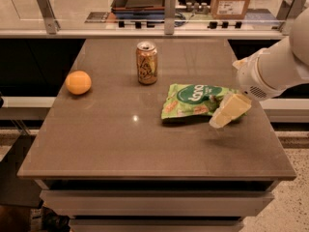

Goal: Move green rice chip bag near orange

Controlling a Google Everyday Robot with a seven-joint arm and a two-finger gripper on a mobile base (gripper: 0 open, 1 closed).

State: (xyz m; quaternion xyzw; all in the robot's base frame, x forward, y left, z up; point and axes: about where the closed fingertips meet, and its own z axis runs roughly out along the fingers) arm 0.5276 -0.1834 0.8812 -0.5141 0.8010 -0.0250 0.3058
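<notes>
The white arm (285, 62) extends in from the right edge of the view, to the right of the green rice chip bag (193, 100), sloping down and leftward toward it. Its rounded wrist (252, 79) sits just above and right of the bag's right end. Below the wrist, the cream gripper (230, 111) points down-left at that end; contact with the bag cannot be told.
</notes>
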